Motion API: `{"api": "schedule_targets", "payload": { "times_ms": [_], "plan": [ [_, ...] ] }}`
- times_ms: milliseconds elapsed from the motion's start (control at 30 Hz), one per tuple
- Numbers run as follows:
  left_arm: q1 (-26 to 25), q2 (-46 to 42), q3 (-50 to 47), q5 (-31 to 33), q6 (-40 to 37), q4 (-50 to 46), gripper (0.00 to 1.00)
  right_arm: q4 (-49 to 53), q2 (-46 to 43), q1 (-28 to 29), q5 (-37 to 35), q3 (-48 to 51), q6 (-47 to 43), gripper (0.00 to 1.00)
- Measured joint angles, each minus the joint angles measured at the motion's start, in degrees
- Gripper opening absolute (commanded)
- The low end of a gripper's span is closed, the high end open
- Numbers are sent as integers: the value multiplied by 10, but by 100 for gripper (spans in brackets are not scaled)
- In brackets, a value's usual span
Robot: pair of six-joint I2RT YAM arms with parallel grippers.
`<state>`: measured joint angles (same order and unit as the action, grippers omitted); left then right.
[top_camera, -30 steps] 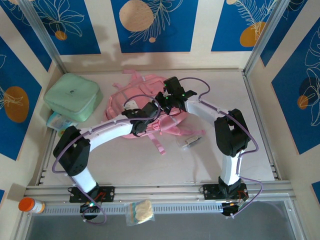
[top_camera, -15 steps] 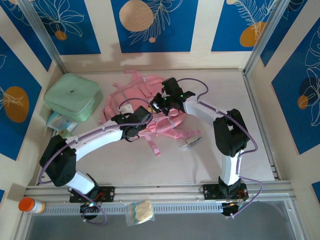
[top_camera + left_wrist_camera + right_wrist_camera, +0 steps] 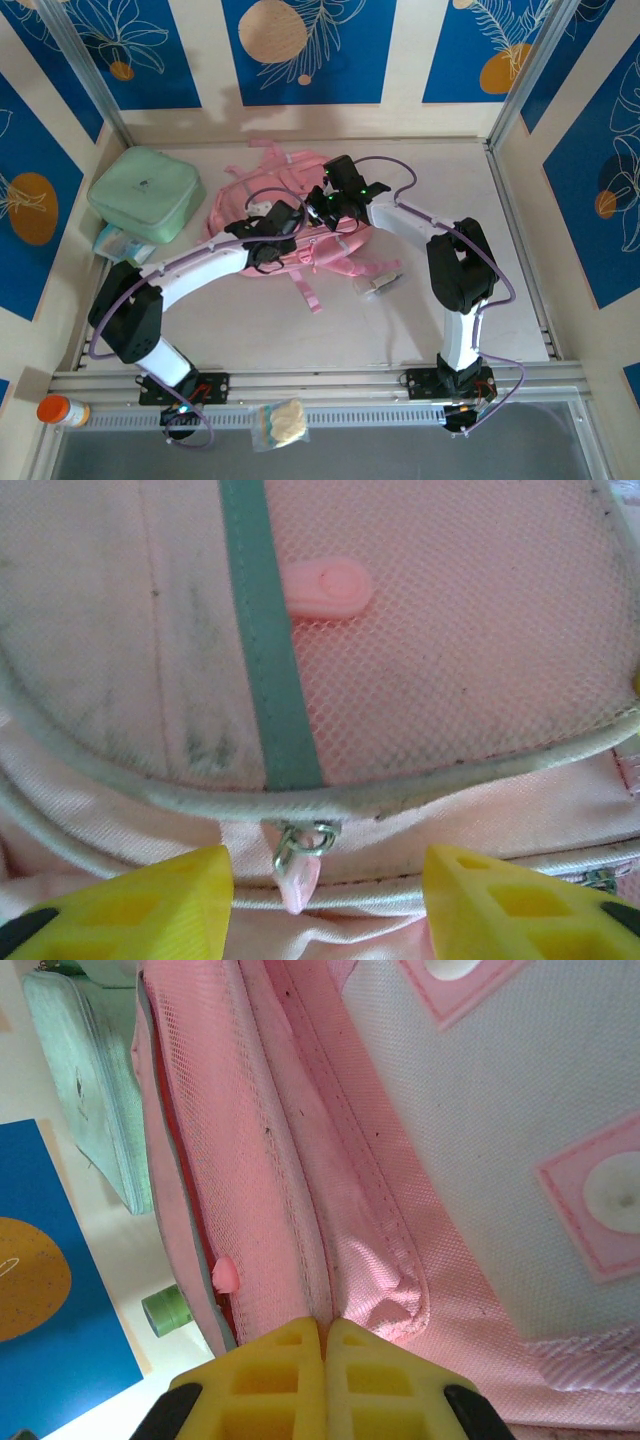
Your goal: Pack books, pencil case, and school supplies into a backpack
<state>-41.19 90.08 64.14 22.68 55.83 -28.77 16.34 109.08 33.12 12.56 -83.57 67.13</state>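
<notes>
Well, a mint-green zip case lies on the counter left of the pink backpack, the backpack's mesh front grubby. The left tool gapes astride a zipper pull; the right tool is clenched at a seam.

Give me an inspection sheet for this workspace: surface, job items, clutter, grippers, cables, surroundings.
Surface: pale table, nothing spilled that I can see.
Job's things: pink backpack lying mid-table under both arms.
Clutter: mint-green zip case left of the backpack, packet at its near edge, small pale item right of the straps, orange-capped bottle and clear bag by the front rail.
Grippers: left gripper open, straddling the zipper pull without touching it; right gripper shut, tips at a backpack seam.
Cables: purple cable looped along each arm, no snag seen.
Surroundings: blue leaf-print wall panels.
</notes>
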Motion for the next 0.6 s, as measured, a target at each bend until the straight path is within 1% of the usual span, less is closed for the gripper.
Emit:
{"api": "schedule_targets", "payload": {
  "times_ms": [33, 167, 300, 433, 533, 600],
  "plan": [
    [2, 0, -2, -4, -2, 7, 40, 0, 0, 0, 0, 0, 0, 0],
    [7, 2, -3, -15, -9, 26, 39, 0, 0, 0, 0, 0, 0, 0],
    [12, 7, -3, -17, -7, 25, 34, 0, 0, 0, -1, 0, 0, 0],
    [13, 17, -3, -12, 2, 18, 25, 0, 0, 1, -1, 0, 0, 0],
    [13, 25, -3, -5, 10, 12, 13, 0, 0, 2, -2, 0, 0, 0],
    [13, 26, -4, -2, 13, 12, 9, 1, 0, 2, -3, 0, 0, 0]
  ]
}}
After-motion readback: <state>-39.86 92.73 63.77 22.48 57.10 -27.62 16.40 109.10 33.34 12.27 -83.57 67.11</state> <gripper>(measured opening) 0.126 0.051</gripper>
